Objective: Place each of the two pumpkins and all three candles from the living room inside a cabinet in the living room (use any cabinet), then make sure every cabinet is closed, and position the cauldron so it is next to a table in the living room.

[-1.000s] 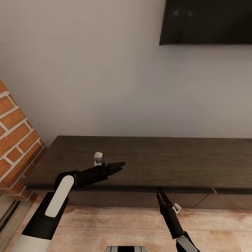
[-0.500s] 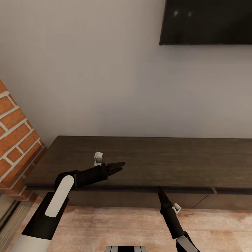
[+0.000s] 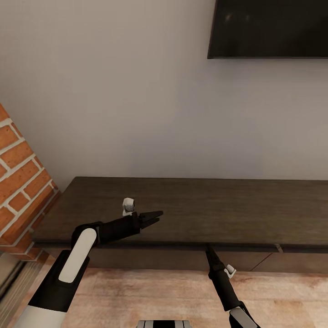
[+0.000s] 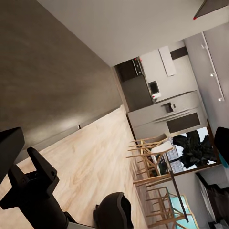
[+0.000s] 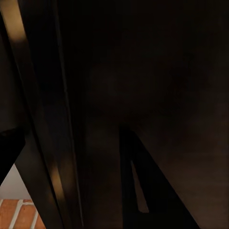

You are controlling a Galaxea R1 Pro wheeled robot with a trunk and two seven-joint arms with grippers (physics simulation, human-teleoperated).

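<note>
Simply cabinet (image 3: 191, 214), drawers shut.

No text, label, brand, number or sign can be read anywhere. The long, low dark-brown wooden cabinet (image 3: 182, 209) has a plain top, and the black wall-hung TV screen (image 3: 269, 27) above it is dark and blank.

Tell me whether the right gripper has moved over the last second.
Yes, slightly. The right gripper closed its fingers but stayed in place at the front lip of the cabinet, whose edge stays put in the head view.
</note>
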